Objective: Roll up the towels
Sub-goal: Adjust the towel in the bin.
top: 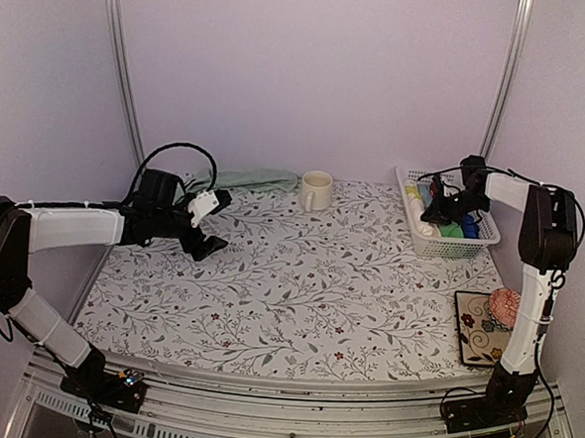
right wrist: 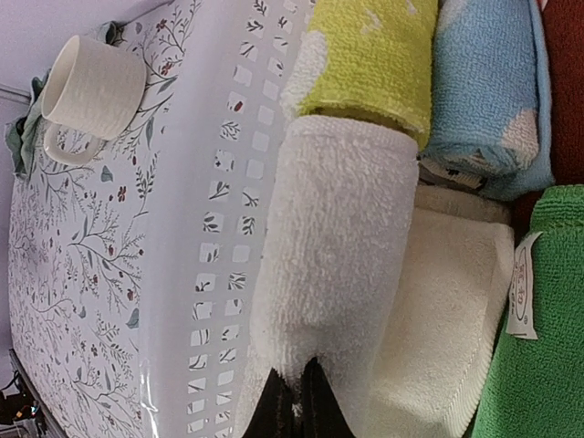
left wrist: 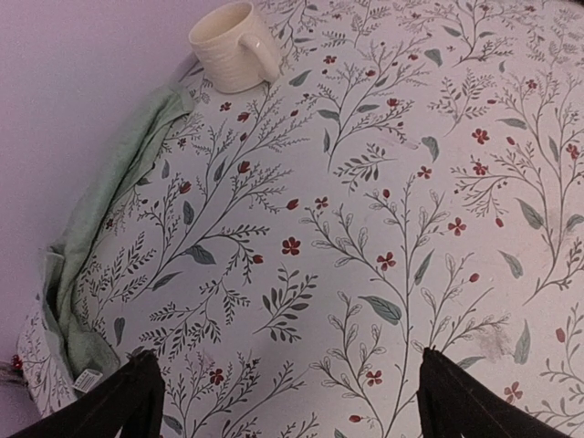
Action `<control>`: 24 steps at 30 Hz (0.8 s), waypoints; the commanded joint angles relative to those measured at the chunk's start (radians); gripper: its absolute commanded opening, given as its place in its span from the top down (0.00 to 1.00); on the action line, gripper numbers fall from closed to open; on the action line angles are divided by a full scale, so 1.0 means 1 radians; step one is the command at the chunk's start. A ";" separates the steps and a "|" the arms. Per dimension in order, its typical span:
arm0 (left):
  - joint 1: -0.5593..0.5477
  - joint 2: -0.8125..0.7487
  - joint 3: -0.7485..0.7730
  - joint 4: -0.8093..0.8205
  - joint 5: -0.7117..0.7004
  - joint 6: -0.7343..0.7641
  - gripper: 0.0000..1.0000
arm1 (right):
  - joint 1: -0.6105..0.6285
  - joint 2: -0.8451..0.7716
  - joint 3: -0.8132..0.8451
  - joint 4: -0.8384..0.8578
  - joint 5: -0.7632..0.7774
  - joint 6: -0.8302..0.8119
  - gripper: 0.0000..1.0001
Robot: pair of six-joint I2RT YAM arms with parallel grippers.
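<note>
The pale sage green towel lies bunched along the back wall at the table's far left; it also shows in the left wrist view. My left gripper hovers open and empty over the floral tablecloth, in front of that towel. An off-white fluffy towel roll lies in the white basket at the back right. My right gripper is inside the basket, its fingers nearly shut at the near end of that roll. No blue mark shows on it.
A cream mug stands at the back middle, next to the green towel's end. The basket also holds yellow-green, blue, green and folded cream cloths. A patterned plate with a pink object lies front right.
</note>
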 commanded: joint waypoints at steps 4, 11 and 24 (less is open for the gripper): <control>-0.001 -0.006 -0.005 0.011 0.013 0.007 0.03 | -0.001 0.041 -0.019 -0.022 0.065 -0.004 0.96; -0.005 0.000 0.001 0.010 0.010 0.005 0.03 | -0.001 0.025 -0.033 -0.025 0.114 -0.004 0.82; -0.006 0.012 0.007 0.010 0.014 0.005 0.03 | 0.006 -0.017 -0.029 -0.066 0.316 -0.003 0.73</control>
